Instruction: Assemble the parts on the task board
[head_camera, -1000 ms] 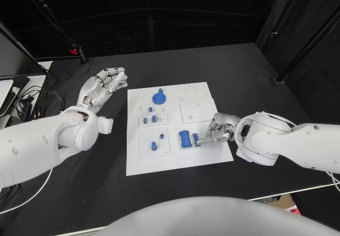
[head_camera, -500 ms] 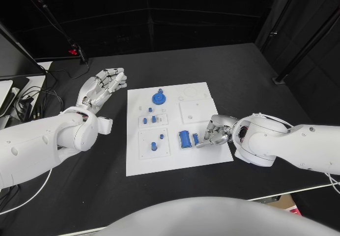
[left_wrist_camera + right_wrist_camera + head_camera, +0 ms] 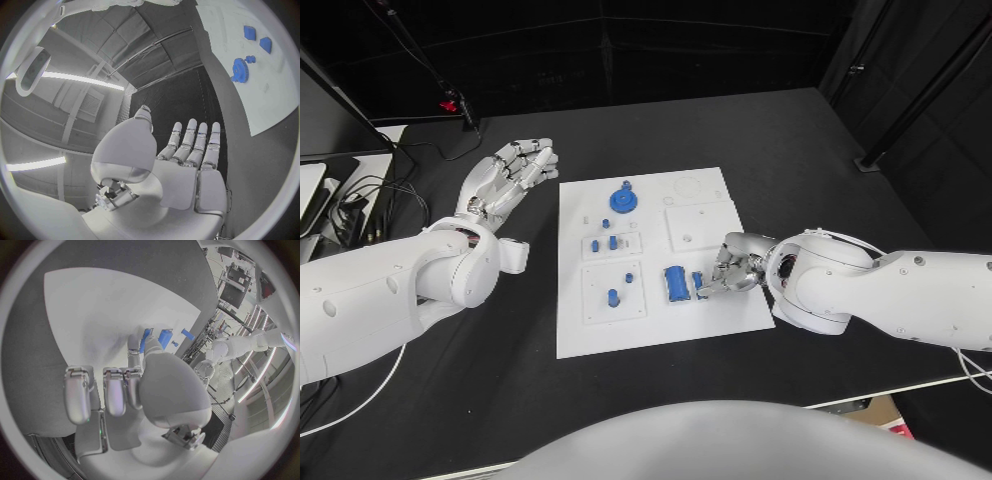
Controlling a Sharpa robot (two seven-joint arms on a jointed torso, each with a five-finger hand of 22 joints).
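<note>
board: white flat rectangular task board (image 3: 718, 312), mid-table
parts: blue; one round gear (image 3: 623, 200), several small blocks
left hand (image 3: 516, 168): raised beside board, fingers apart, holds nothing
right hand (image 3: 737, 267): fingertips against a blue block (image 3: 698, 282) on the board

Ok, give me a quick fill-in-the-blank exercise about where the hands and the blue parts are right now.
1. The right hand has its fingers down at the board's ____ edge.
2. The left hand is held off the board with its fingers ____.
3. The round blue gear sits at the ____ end of the board from the robot.
4. The table is ____ in colour.

Missing words: right; apart; far; black
</note>
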